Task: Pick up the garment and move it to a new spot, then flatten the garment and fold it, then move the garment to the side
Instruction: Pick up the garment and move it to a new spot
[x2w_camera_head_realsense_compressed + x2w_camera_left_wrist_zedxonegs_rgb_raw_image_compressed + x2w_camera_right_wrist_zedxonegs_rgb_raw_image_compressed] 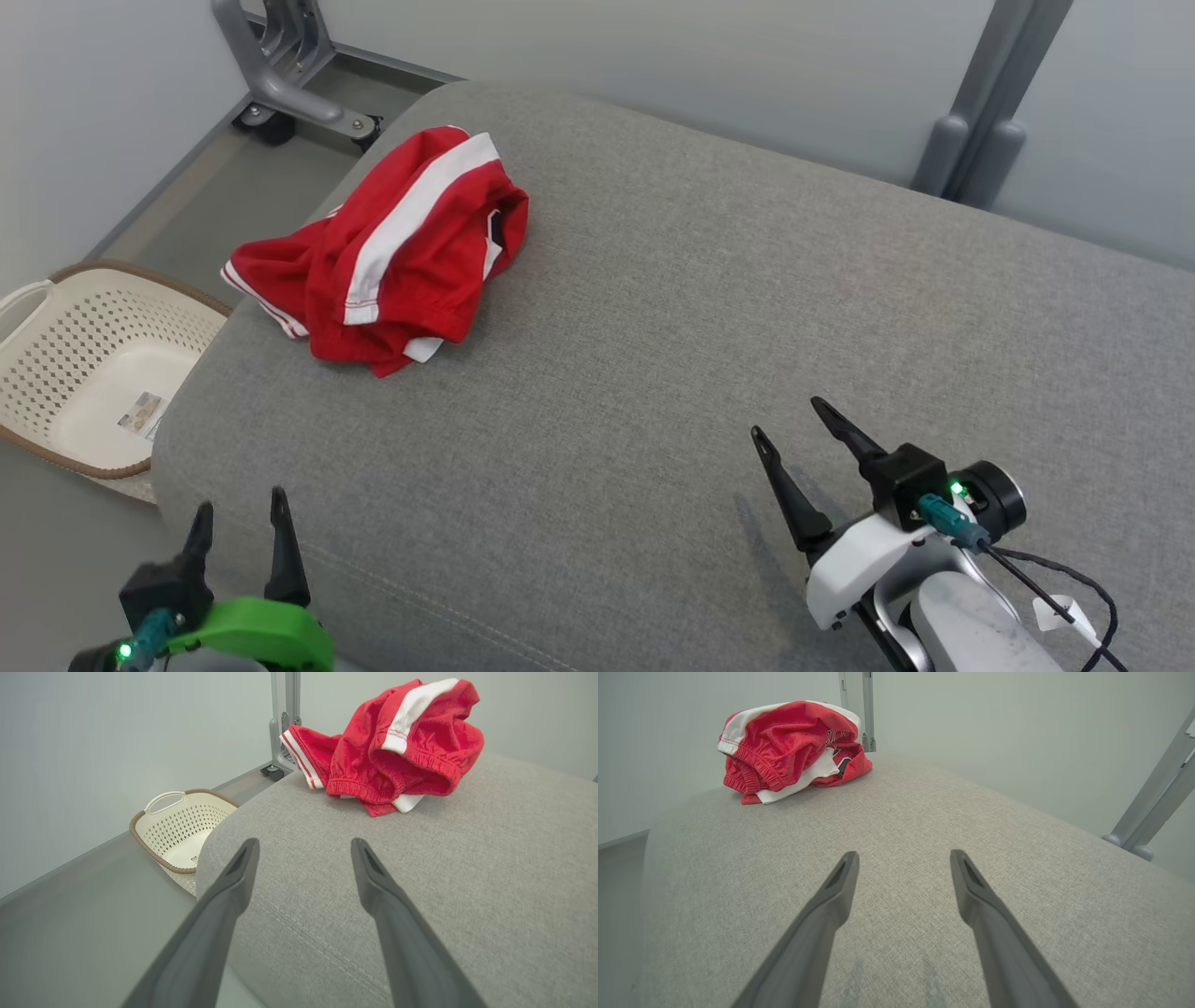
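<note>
In the head view the garment, red with white stripes, lies crumpled near the far left corner of the grey cushion, one edge reaching toward the rim above a pale basket on the floor. The left gripper hovers at the near left edge and the right gripper over the near right. Both have their fingers spread with nothing between them, well apart from the cloth. In the left wrist view a gathered elastic band faces the fingers, with loose folds heaped above. It is probably a pair of shorts, though the bunching makes that uncertain. In the right wrist view the heap stands rumpled, a white layer poking out underneath. It should be light, soft and limp, sagging once lifted. The thick elastic band or a top fold seems the surest place to pinch, rather than the thin striped hem.
</note>
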